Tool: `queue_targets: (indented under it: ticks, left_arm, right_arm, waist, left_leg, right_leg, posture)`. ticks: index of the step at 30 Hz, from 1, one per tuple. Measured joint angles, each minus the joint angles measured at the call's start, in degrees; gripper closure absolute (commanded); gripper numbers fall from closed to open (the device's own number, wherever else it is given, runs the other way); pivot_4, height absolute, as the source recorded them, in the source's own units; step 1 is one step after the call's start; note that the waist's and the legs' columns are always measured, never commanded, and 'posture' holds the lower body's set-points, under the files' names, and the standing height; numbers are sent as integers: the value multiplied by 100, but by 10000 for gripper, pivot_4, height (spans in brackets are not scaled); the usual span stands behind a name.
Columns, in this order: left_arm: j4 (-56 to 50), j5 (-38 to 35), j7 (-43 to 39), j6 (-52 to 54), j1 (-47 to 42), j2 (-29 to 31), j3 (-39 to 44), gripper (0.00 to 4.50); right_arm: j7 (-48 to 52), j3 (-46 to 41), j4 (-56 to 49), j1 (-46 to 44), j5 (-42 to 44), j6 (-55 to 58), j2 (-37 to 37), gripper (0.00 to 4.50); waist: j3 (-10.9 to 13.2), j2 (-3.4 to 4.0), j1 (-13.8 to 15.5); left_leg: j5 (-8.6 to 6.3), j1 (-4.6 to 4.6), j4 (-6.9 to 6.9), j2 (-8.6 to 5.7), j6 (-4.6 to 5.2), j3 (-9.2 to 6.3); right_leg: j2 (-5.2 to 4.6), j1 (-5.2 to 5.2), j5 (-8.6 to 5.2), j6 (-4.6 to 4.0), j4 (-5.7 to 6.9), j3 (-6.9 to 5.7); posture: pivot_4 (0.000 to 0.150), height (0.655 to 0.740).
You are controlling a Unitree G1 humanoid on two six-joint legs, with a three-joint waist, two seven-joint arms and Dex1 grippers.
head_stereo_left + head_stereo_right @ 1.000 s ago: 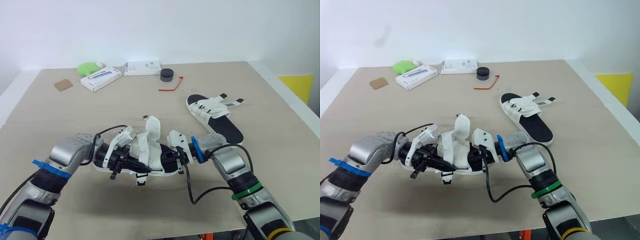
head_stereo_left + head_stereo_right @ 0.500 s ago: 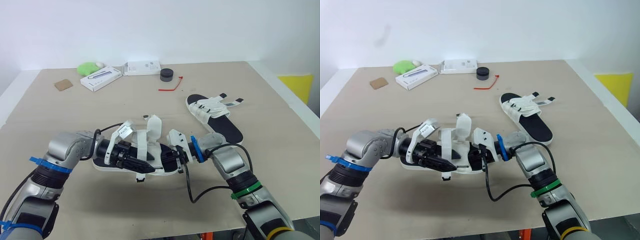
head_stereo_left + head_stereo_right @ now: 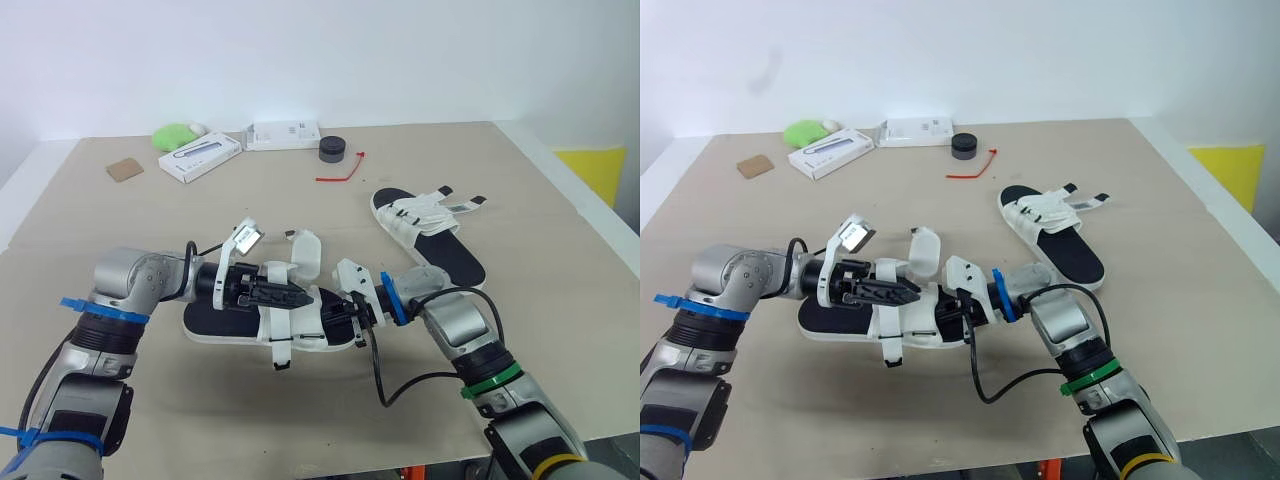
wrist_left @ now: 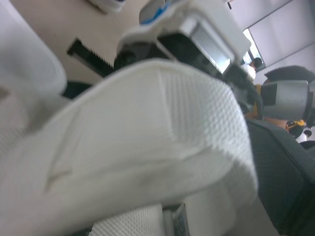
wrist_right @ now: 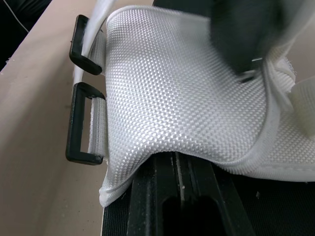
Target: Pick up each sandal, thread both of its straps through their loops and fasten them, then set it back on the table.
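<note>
The bench [image 3: 520,330] is wide and pale. Near its front edge lies one sandal [image 3: 215,322], flat on its black sole, between the two arms. A second sandal [image 3: 455,258] lies apart from it on the robot's right, further back, with its white straps laid across it.

The left gripper [image 3: 298,295] reaches in from the left and lies over the near sandal. Its fingers [image 3: 270,292] are drawn close together above a white strap [image 3: 272,320] that hangs over the front edge of the sole. Whether they pinch the strap I cannot tell. Another strap [image 3: 308,255] stands up just behind them. The right gripper [image 3: 345,318] is at the right end of this sandal, against the sole. How it is set I cannot tell.

At the back of the bench are two white boxes [image 3: 202,158] [image 3: 285,133], a green lump [image 3: 175,136], a brown card [image 3: 125,169], a dark puck [image 3: 333,150] and a red wire [image 3: 342,173].

The right wrist view shows two black loops [image 5: 83,123] at the edge of the white upper.
</note>
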Motion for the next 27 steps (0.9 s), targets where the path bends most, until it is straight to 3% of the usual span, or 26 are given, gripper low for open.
queue_targets:
  ticks: [7,15,23,27]
  left_arm:
    - [-278,-43,-52,3,133,156,-29,4575]
    - [-918,-55,-225,-190,479,937,-115,4575]
    - [-1378,-604,-275,-57,736,1633,842,4575]
    - [-2212,-626,-623,-518,1567,2309,1002,4575]
  right_arm:
    - [10,2,5,-8,0,3,11,45000]
    - [24,5,6,-25,0,29,18,45000]
    - [75,-6,-38,-15,38,71,3,45000]
    - [103,-2,-62,-12,59,80,7,45000]
  waist:
    - [0,0,0]
    - [3,2,-3]
    - [5,0,1]
    - [7,0,-4]
  left_leg:
    - [0,0,-1,1,0,0]
    - [-1,1,-2,2,0,3]
    - [-1,-26,-9,6,0,8]
    - [-2,-27,-23,9,-2,36]
  right_leg:
    - [1,-1,0,0,0,1]
    - [2,-5,0,0,0,8]
    - [2,-39,-1,-2,0,11]
    - [3,-56,-1,-5,0,42]
  posture:
    - [1500,7400]
    - [1500,7400]
    - [1500,7400]
    - [1500,7400]
